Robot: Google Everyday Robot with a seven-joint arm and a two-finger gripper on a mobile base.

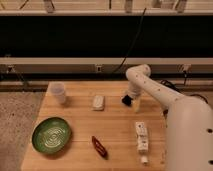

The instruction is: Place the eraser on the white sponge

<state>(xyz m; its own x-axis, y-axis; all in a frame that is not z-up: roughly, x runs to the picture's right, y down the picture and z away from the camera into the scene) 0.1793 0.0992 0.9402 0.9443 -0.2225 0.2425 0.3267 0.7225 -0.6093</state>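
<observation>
Single camera view of the table at the pick-up stage. The two-finger gripper [132,103], carried on the robot's white arm [150,88], is lowered to the right-centre of the light wooden table [120,131]. It meets the small pale yellow eraser [127,100], which sits beside the gripper's black finger. Whether the gripper is closed on the eraser or merely beside it cannot be told, nor whether the eraser is lifted off the wood. The small whitish rectangular sponge [98,103] lies to the left of the eraser, apart from it, with bare wood between and nothing on top of it. Farther out are a white segmented block [142,136] near the right edge, a dark red elongated object [99,147] near the front, a green ribbed plate [50,135] at the near left and a translucent white cup [58,92] at the far left. Judged progress: reaching is done; securing, carrying leftward and setting down on the sponge are left.
</observation>
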